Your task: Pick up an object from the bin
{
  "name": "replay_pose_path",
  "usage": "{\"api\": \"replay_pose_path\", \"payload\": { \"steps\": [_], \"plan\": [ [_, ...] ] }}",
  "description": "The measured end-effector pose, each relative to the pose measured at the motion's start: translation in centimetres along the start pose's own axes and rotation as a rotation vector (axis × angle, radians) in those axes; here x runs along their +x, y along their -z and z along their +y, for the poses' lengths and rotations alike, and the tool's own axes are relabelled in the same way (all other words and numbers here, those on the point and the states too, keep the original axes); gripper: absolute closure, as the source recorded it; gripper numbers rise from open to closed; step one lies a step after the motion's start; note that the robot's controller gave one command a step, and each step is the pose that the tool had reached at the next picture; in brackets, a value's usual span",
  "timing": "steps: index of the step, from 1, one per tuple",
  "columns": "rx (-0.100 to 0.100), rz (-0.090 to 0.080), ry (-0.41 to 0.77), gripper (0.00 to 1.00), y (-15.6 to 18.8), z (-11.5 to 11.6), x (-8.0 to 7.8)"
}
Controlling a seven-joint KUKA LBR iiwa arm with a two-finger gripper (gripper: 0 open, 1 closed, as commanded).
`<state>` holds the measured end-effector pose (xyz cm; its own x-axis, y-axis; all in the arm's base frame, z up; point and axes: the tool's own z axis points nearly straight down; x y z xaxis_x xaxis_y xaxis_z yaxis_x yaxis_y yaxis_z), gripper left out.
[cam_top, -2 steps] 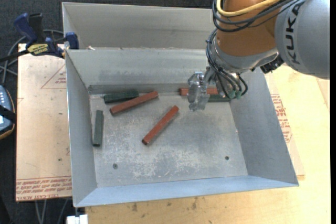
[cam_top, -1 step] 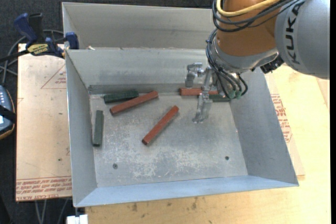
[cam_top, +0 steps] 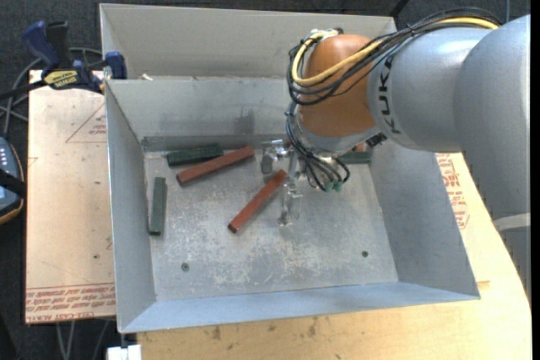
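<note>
My gripper (cam_top: 279, 188) hangs low in the middle of the bin, open. One metal finger (cam_top: 289, 208) reaches down to the floor, the other (cam_top: 272, 156) stands further back. The upper end of a red-brown stick (cam_top: 253, 206) lies slanted between them, apart from both as far as I can see. A second red-brown stick (cam_top: 215, 167) lies just to the left, and a dark green stick (cam_top: 194, 154) rests beside it by the back wall.
Another dark green stick (cam_top: 157, 205) lies along the left wall. A green piece (cam_top: 361, 156) peeks out under the arm at the right. The arm and its orange cover hide the back right of the bin.
</note>
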<state>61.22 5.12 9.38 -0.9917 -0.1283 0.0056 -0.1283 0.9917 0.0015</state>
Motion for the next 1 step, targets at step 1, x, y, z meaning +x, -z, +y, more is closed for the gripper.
{"api": "replay_pose_path", "payload": {
  "steps": [1],
  "plan": [
    [0.000, -0.005, 0.282, 0.00, -2.45, 3.23, 0.79]
  ]
}}
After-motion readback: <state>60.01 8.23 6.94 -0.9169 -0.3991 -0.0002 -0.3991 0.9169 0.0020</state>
